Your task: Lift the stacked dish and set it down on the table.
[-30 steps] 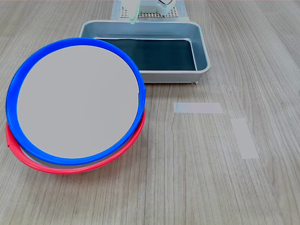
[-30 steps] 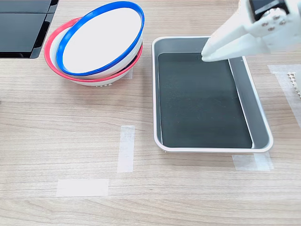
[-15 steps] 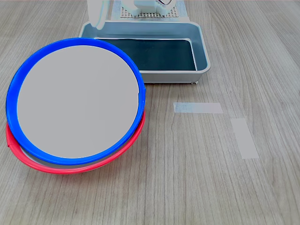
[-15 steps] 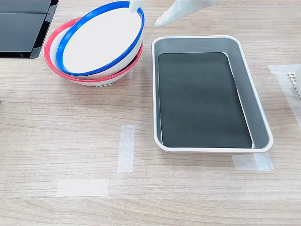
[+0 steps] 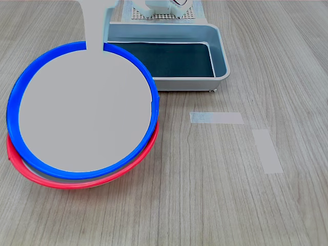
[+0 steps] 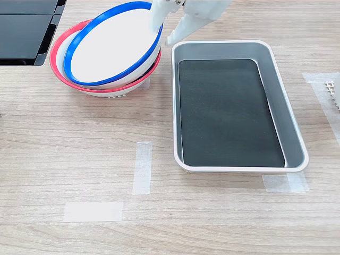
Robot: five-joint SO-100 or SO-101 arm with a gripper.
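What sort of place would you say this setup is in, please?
Probably a robotics lab bench: tape strips mark spots on the table, and the end effector stands open around the rim of the stacked dish beside a metal tray.

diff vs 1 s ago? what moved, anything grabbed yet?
The gripper swung from above the tray to the blue-rimmed dish, open, one finger over its rim. Nothing gripped yet. The blue-rimmed dish, the red-rimmed dish under it, the tray and the tape strips have not moved.

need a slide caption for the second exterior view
Open gripper straddling the rim of the blue dish, stacked tilted in the red dish, beside a metal tray.
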